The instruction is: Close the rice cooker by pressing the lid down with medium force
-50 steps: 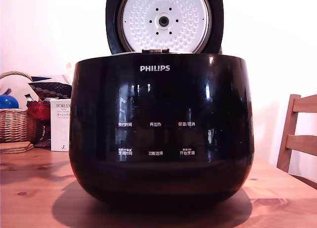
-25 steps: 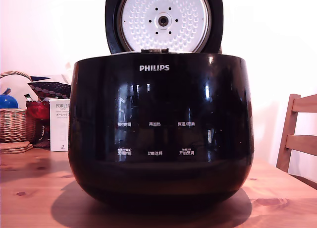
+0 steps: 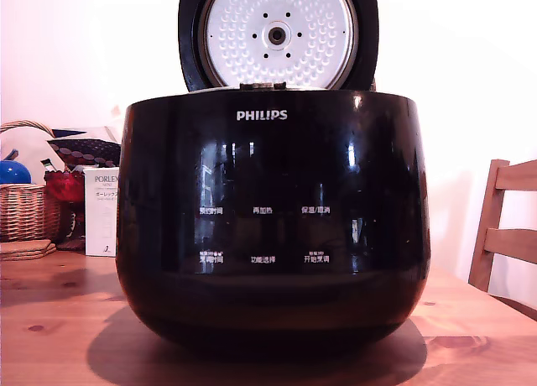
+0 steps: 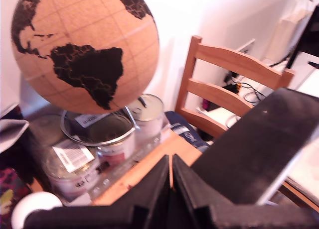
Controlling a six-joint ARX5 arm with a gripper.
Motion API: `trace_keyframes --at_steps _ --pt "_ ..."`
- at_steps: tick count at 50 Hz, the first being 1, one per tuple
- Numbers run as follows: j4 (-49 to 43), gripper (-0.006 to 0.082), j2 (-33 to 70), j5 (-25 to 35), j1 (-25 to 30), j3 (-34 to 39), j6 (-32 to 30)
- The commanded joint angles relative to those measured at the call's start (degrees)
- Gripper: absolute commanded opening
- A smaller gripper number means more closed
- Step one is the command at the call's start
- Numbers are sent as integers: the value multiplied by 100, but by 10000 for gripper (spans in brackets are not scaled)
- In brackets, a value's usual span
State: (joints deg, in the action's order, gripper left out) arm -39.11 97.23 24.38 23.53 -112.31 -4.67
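The rice cooker [image 3: 273, 226], a big glossy black pot with a white PHILIPS logo and two rows of small white labels, fills the middle of the exterior view. Its lid [image 3: 277, 35] stands open and upright at the back, the silver dimpled underside facing the camera. No arm shows in the exterior view. In the wrist view my gripper [image 4: 171, 169] is shut, its black fingers [image 4: 154, 184] meeting along a thin slit with nothing between them. A dark flat slab [image 4: 264, 139] lies close beside the fingers; I cannot tell whether it is the lid's back.
The cooker sits on a wooden table [image 3: 59, 319]. At the exterior view's left stand a wicker basket [image 3: 25, 210] and a white box [image 3: 102, 210]; a wooden chair [image 3: 503, 226] stands at its right. The wrist view shows a cork globe [image 4: 84, 45], tins [image 4: 147, 109] and a chair [image 4: 224, 84].
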Motion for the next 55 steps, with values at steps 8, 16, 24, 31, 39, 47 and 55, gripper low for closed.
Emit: trace_keyframes --at_steps 8,16,24,31,39,47,55 --pt "92 -21 149 -33 0 -52 17" --pt "133 -21 240 -90 0 -52 20" --pt "-170 -21 254 -57 17 -52 17" --pt "-487 -21 251 240 66 -57 24" --pt "-1137 -21 249 710 146 -175 24" --pt "-1781 -21 249 927 356 -188 20" --pt "-2315 -21 254 798 625 -186 -109"
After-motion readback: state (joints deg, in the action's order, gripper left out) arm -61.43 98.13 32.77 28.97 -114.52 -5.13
